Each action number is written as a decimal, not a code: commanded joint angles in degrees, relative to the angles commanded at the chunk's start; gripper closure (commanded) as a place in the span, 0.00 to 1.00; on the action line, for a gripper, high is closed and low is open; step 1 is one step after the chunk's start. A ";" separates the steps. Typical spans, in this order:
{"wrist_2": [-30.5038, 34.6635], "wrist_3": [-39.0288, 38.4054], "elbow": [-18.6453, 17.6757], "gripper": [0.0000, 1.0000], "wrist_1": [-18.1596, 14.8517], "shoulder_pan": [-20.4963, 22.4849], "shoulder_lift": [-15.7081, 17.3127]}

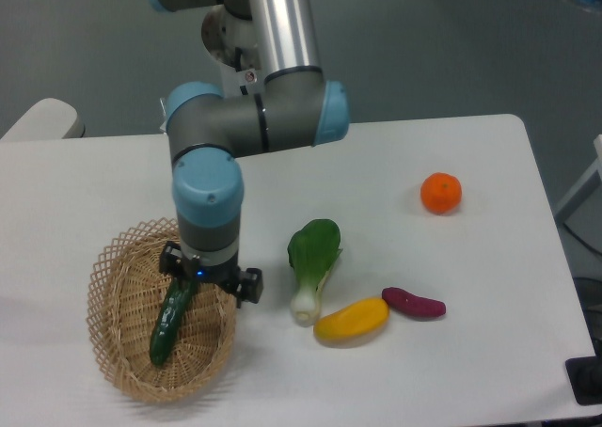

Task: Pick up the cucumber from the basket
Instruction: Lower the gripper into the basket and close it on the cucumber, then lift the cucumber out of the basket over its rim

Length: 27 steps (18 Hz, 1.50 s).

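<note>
I've got the arm bent down over the L side of the table (113,178), wrist pointing straight down into the basket (118,361). Gripper (184,291) is over the cucumber's upper end, a bit to its R. Fingers show on both sides of the wrist housing, spread wide open, not pinching the cuke; contact itself isn't visible from this cam. Small blue light showing on the wrist near the flange.

Cucumber: dark green, glossy, slim. Upper end under the gripper, lower end angled toward me and to the L. Lying flat as far as I can see. It's inside the basket outline, approx centre.

Basket: tan wicker, oval, open lattice rim, front-L of table, near the front edge.

Other stuff on the table, all outside the basket:
- bok choy (312,269), just R of the basket, leaf end away from me, pale stem end toward me.
- yellow fruit (352,320), right beside the bok choy stem, looks touching or nrly so.
- purple sweet potato (414,303), just R of the yellow fruit, tips close together.
- orange (441,193), well apart, back-R area.
</note>
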 joint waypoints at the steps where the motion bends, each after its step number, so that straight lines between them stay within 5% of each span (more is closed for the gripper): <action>1: 0.00 0.09 -0.91 0.00 1.19 -0.02 -0.01; 13: 1.67 -0.17 -2.50 0.03 2.44 -2.74 -1.59; 15: 1.58 0.00 -2.32 0.53 2.61 -2.83 -1.59; 17: 1.58 0.26 -2.06 0.78 2.79 -2.83 -1.59; 21: 1.58 0.44 -1.53 0.88 2.96 -2.74 -1.95; 27: 1.67 0.53 -0.56 0.90 2.96 -2.74 -1.95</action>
